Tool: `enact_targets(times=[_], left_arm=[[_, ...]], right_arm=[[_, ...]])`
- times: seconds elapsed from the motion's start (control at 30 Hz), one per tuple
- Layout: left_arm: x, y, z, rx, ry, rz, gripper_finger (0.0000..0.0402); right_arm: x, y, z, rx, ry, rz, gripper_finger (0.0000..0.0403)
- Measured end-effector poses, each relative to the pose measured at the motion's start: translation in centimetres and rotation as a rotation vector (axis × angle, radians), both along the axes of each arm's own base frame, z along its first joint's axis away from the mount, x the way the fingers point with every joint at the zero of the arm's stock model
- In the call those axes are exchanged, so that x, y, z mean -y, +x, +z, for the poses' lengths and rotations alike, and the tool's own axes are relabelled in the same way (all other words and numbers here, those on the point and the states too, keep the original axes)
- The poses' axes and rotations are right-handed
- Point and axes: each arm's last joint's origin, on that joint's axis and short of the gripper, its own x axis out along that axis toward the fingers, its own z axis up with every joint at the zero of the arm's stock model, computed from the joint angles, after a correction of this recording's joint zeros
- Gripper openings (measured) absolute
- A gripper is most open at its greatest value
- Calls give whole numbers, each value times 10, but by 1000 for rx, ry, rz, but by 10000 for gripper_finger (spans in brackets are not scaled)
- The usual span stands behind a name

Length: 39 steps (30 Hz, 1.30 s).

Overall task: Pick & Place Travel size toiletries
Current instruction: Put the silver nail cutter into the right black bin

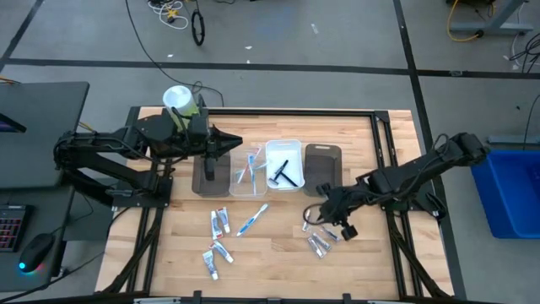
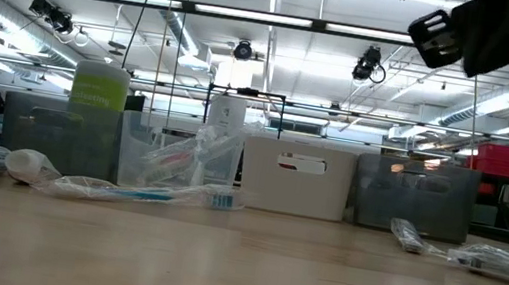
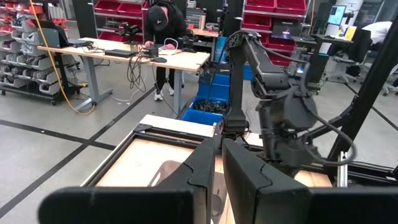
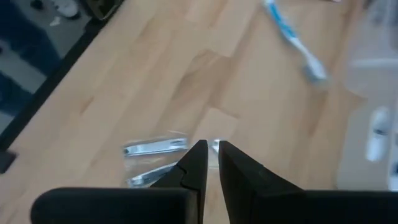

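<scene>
Small silvery packets [image 1: 318, 243] [image 4: 155, 147] lie flat on the wooden table at the near right. My right gripper [image 1: 316, 211] [image 4: 212, 148] hangs just above and beside them, slanting down, fingers shut with nothing between them. Toothpaste tubes [image 1: 219, 222] and a blue-white toothbrush [image 1: 251, 220] [image 4: 292, 38] lie near the table's middle. The clear tray [image 1: 247, 171] holds toothbrushes, and the white tray [image 1: 284, 150] holds a black razor [image 1: 284, 173]. My left gripper [image 1: 239, 142] [image 3: 217, 149] waits shut and level above the left dark tray [image 1: 211, 179].
A second dark tray [image 1: 322, 165] stands to the right of the white one. A green-white canister [image 1: 179, 103] [image 2: 97, 99] stands at the far left corner. More tubes [image 1: 215, 257] lie near the front edge. Bare wood lies at the near middle.
</scene>
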Motion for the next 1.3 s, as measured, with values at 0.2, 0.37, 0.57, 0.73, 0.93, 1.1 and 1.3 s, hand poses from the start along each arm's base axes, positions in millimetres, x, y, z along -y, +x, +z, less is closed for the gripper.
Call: enact_targets(times=[0.2,0.37,0.57,0.73,0.93,1.1,1.3], left_arm=[[0,0,0,1,0,0,41],[0,0,0,0,0,0,41],[0,0,0,1,0,0,41],[0,0,0,1,-1,0,41],[0,0,0,1,-1,0,41],[0,0,0,1,-1,0,41],[0,0,0,1,-1,0,41]], right_arm=[[-12,-4,-4,-28,3,31,44],[-12,-2,-6,-5,-52,29,48],[-5,3,-5,35,-116,55,86],[6,7,-5,57,-156,76,148],[23,16,-7,34,-176,19,197],[26,33,-2,27,-213,54,203],[25,50,-5,-25,-204,127,198]])
